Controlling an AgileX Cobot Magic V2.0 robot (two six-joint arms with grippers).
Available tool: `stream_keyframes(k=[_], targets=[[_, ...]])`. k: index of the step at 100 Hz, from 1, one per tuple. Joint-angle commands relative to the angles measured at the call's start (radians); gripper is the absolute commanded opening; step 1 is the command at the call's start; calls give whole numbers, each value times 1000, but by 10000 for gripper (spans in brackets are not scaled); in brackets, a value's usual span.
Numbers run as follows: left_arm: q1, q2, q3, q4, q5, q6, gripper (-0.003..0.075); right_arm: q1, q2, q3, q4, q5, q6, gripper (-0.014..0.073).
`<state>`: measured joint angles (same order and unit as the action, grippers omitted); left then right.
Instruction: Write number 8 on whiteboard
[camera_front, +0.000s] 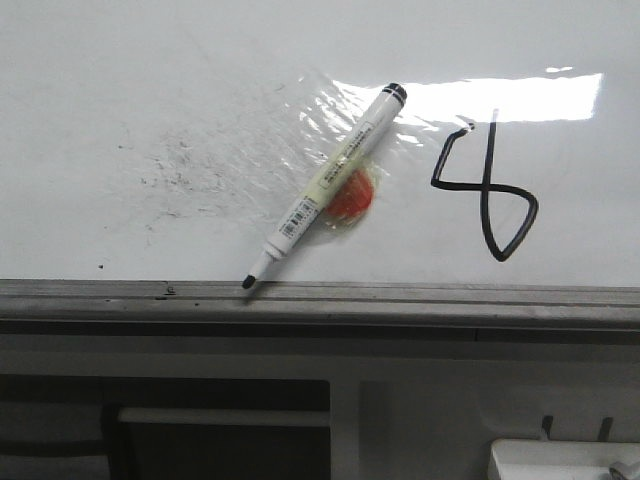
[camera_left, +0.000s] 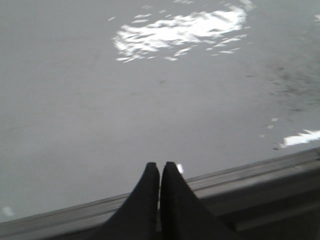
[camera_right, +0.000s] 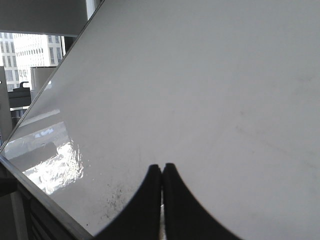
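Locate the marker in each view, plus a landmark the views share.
Front: the marker lies diagonally on the whiteboard, uncapped tip at the grey edge rail, left of the number 8.
Left wrist: not in view.
Right wrist: not in view.
Shared landmark: the grey edge rail and the wrinkled glare patch show in all three.

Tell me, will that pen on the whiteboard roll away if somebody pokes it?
Probably a bit. The marker has a round, smooth barrel and lies on the glossy whiteboard, so a sideways poke would likely roll or slide it. Its tip rests against the grey edge rail, which may stop it. It looks stiff and light.
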<state>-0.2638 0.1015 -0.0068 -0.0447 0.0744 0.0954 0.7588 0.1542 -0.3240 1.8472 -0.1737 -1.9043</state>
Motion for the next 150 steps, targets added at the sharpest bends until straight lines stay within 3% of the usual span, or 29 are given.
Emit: stream_keyframes(k=[1,20,116,129,136,140,150], targets=[[91,-44,30,88,-25,-149,-20,-1,11,-23,15,26,-10,-63],[163,-133,40,71,217,-150,-20,-1,11,-23,15,26,-10,-64],[163,-133,40,65,210,-150,-20,-1,11,-21,15,23,-10,-63],[163,-133,40,65,210,-150,-20,-32,11,23,-3,-106,-10,-64],[163,-133,40,65,210,-150,-20,-78,11,70,-119,-105,32,-63],[163,-133,40,65,210,-150,-20,-115,11,109,-296,-91,135,-63],[163,-133,40,65,210,-150,-20,-213,11,207,-836,-34,741,-64]])
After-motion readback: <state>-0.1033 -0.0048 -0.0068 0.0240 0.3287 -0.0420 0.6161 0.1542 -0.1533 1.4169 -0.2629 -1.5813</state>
